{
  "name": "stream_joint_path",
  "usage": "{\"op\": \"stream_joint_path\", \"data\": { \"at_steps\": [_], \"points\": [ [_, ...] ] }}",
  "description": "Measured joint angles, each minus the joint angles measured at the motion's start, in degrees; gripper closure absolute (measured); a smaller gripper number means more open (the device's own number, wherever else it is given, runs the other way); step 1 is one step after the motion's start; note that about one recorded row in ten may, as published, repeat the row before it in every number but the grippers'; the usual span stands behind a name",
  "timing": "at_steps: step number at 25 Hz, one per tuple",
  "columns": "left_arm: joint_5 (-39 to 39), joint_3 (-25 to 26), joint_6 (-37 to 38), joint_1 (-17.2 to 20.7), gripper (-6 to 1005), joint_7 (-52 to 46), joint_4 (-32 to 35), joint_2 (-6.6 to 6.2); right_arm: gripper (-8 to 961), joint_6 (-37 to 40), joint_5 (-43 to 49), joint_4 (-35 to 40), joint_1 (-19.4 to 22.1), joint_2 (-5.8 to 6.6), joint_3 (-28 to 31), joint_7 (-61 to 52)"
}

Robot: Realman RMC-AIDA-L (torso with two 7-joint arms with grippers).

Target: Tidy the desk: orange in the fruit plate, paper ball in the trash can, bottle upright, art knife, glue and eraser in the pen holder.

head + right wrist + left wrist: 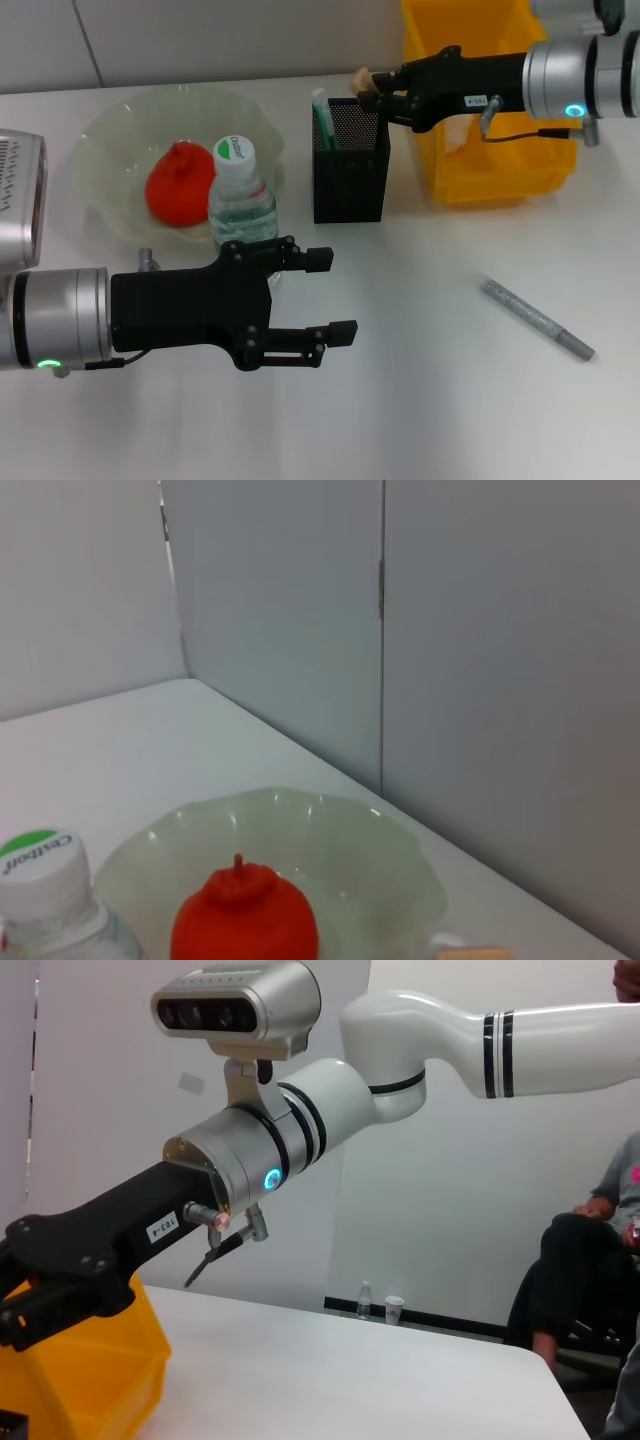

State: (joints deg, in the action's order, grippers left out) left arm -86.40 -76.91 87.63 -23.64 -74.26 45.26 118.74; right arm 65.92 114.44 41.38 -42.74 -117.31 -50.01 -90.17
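Basically a plain white bench (420,400) against a pale panelled wall; in the left wrist view a seated person (600,1260) shows at the room's far side.

From the bench centre in the head view: the wide, shallow, pale-green translucent fruit plate (110,135) with wavy rim is at 10 o'clock, with the red-orange round orange (180,188) with puckered top inside it. The small clear plastic bottle (241,195) with green-and-white cap stands upright at the plate's near rim, just beside the orange. The black metal-mesh square pen holder (349,170) is at 12 o'clock, with a green-and-white stick poking out of it. The bright-yellow rectangular plastic trash can (500,170) sits at 1–2 o'clock, just beside the holder. A grey pen-like art knife (537,318) lies alone at 4 o'clock, with open bench all round it. The near bench edge is out of view.

The left gripper (335,295) is at 8 o'clock, low near the bottle, fingers spread apart, holding nothing. The right gripper (368,88) is over the pen holder's far rim, fingers clenched on the tiny beige-tan rectangular eraser (362,77), which sits above the holder's opening.
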Motion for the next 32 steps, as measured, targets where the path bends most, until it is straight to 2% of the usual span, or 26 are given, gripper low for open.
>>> {"op": "stream_joint_path", "data": {
  "at_steps": [11,19,24,32],
  "points": [
    [0.0,0.0,0.1,-0.1,197,0.6,-0.8,0.00,715,-2.4,1.8,-2.8,-2.0,0.15,-0.1,-0.1],
    [0.0,0.2,0.3,-0.1,197,0.6,-1.1,0.00,715,-2.0,3.7,-1.8,-2.1,-0.56,-1.7,-0.6],
    [0.0,0.2,0.3,0.0,197,0.6,-1.1,0.00,626,-1.8,3.5,1.1,-1.0,-1.12,-2.0,-0.7],
    [0.0,0.2,0.0,0.0,197,0.7,-1.2,0.00,460,-1.7,2.8,2.0,-0.6,-1.21,-1.8,-0.5]
  ]
}}
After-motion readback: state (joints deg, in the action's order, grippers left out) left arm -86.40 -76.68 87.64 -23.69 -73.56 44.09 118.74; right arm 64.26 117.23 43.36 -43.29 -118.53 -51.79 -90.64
